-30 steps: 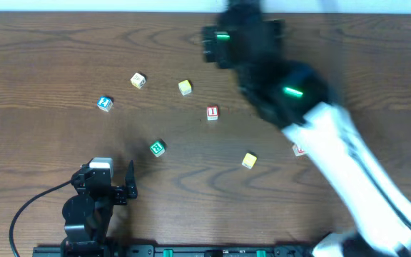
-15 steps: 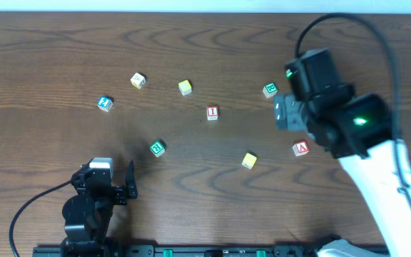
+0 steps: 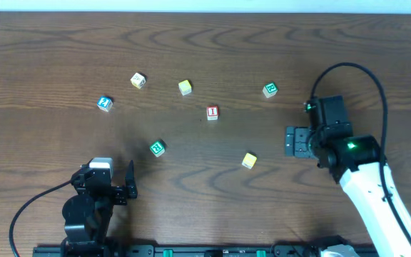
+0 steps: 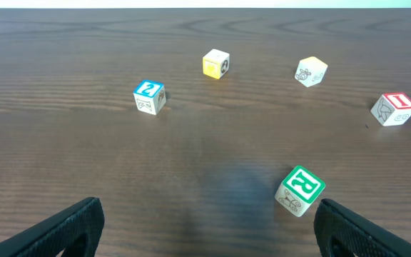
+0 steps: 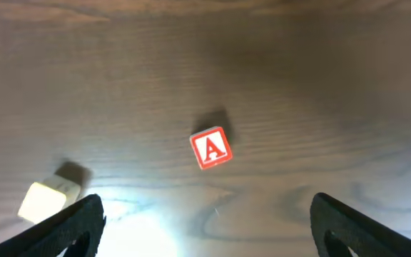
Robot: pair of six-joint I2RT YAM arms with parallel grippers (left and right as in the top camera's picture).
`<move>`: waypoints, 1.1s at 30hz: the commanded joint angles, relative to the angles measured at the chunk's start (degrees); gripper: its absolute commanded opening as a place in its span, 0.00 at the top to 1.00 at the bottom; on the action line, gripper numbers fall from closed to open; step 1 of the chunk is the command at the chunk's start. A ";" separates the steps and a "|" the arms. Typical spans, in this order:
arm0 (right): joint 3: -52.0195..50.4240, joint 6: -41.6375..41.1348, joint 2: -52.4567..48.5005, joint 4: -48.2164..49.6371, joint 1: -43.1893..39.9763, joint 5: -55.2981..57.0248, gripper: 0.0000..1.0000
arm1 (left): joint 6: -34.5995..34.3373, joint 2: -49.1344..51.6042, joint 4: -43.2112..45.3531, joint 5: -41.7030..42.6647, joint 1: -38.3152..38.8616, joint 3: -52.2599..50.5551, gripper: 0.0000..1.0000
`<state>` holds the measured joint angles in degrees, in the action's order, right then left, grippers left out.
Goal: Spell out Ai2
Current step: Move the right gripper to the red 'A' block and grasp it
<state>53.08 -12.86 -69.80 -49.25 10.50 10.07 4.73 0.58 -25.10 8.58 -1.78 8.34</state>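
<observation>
The red "A" block [image 5: 210,148] lies on the wood in the right wrist view, between and ahead of my open, empty right gripper [image 5: 205,232]. In the overhead view that gripper [image 3: 296,141] hides it. The red "I" block [image 3: 212,112] sits mid-table and shows in the left wrist view [image 4: 394,109]. The blue "2" block [image 3: 104,103] lies at the left and shows in the left wrist view [image 4: 149,96]. My left gripper [image 3: 122,185] is open and empty near the front edge [image 4: 205,232].
A green "R" block [image 3: 156,148] lies just ahead of the left gripper [image 4: 300,190]. Another green block [image 3: 270,90], a yellow block [image 3: 185,87], a cream block [image 3: 138,80] and a pale yellow block [image 3: 249,160] are scattered about; the last shows in the right wrist view [image 5: 48,198].
My right arm has swung from the back centre to the right front and come down over the "A" block, which it now hides from above. The left arm and all blocks have stayed put.
</observation>
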 commanded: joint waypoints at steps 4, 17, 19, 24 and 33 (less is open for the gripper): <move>-4.61 2.91 -6.08 4.63 -2.62 -0.87 0.12 | 0.61 -0.33 -0.15 -0.39 -0.22 -1.09 0.05; -5.20 11.50 -19.02 11.41 -4.63 1.25 0.25 | 0.61 -0.33 -0.15 -0.39 -0.22 -1.09 0.04; -5.20 11.89 -20.33 11.08 -5.31 1.22 0.28 | 0.61 -0.33 -0.15 -0.39 -0.22 -1.09 0.05; -5.20 13.35 -21.62 11.69 -6.93 -3.06 0.32 | 0.61 -0.33 -0.15 -0.39 -0.22 -1.09 0.05; -5.20 14.45 -21.62 12.59 -7.10 -5.73 0.43 | 0.61 -0.33 -0.15 -0.39 -0.22 -1.09 0.05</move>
<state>48.14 0.71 -91.29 -36.99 3.77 6.17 4.73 0.58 -25.10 8.58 -1.78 8.34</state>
